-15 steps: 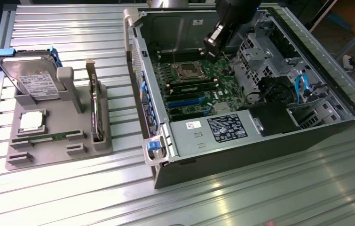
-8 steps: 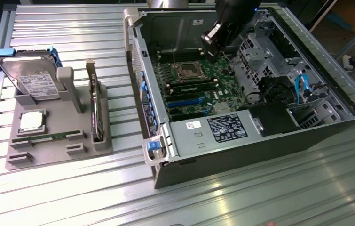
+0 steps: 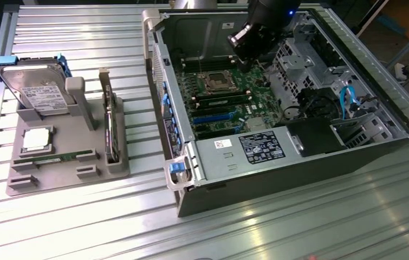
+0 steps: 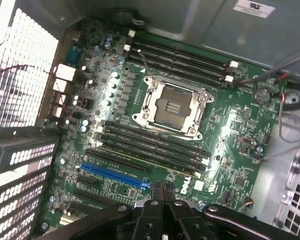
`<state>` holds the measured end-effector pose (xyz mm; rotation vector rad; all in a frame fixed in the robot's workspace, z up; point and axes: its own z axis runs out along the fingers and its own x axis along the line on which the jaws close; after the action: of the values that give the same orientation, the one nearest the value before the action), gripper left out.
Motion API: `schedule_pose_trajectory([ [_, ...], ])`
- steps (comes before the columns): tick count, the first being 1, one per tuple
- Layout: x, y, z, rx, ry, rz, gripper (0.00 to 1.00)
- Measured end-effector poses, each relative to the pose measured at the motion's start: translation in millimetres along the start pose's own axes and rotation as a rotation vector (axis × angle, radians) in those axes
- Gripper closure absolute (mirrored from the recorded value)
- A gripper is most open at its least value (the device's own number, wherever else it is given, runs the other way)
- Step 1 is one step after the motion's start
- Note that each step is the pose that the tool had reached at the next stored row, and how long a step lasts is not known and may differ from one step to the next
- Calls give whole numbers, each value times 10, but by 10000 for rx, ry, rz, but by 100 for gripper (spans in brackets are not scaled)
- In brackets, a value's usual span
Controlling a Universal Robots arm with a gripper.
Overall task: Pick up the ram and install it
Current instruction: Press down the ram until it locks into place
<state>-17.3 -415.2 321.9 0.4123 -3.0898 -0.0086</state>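
A ram stick (image 4: 152, 153), long, thin and green, stands seated in one of the dark memory slots just beside the CPU socket (image 4: 171, 106) on the motherboard. In the exterior view the same ram stick (image 3: 222, 101) runs across the board inside the open computer case (image 3: 189, 162). My gripper (image 3: 245, 64) hangs inside the case, above the board near the socket. Its black fingertips (image 4: 159, 196) are pressed together with nothing between them, a short way above the ram and not touching it.
A grey holder (image 3: 114, 168) on the exterior view's left carries a silver hard drive with blue clips (image 3: 34, 86), a CPU chip (image 3: 37, 138), an upright dark card (image 3: 109, 127) and a thin green strip (image 3: 52, 158) in its front groove. Cables and a drive cage (image 3: 349, 103) crowd the case's right.
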Motion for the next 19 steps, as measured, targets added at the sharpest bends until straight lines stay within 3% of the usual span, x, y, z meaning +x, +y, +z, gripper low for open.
schedule_pose_trajectory([
  [9, 0, 0, 7, -47, -17, 2033, 89],
  [19, 1, 0, 7, -60, -22, 2578, 89],
])
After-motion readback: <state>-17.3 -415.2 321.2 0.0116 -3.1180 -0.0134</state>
